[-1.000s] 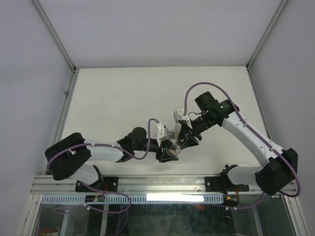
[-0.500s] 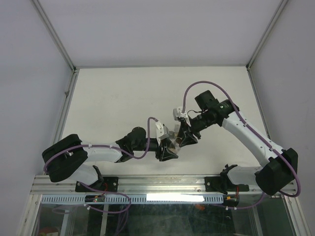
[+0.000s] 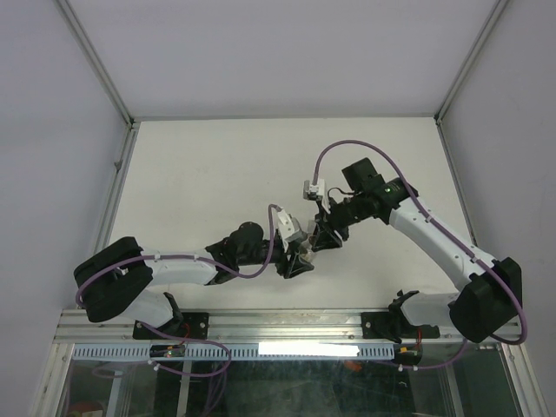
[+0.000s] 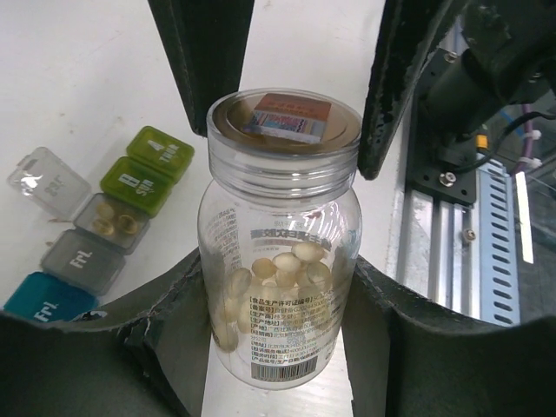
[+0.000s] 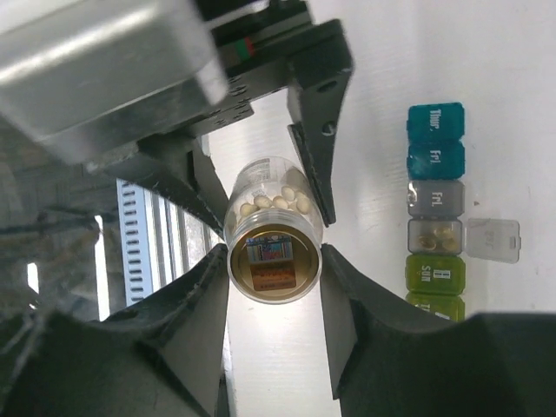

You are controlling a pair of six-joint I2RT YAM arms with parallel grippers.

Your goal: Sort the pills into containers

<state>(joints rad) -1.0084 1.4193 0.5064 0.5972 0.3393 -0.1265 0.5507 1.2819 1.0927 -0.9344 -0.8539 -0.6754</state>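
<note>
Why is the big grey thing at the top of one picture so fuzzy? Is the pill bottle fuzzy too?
Right wrist view: the grey block seems too close to the lens, so it blurs; the pill bottle looks fairly sharp. Left wrist view: the bottle is crisp, label print showing, light glinting on its lid. Top view: the bottle is too small to judge.

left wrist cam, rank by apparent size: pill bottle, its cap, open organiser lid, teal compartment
1. pill bottle: largest, though nearest the camera.
2. cap.
3. open lid and teal compartment: look alike; the teal one is partly hidden, so no ranking.
</note>
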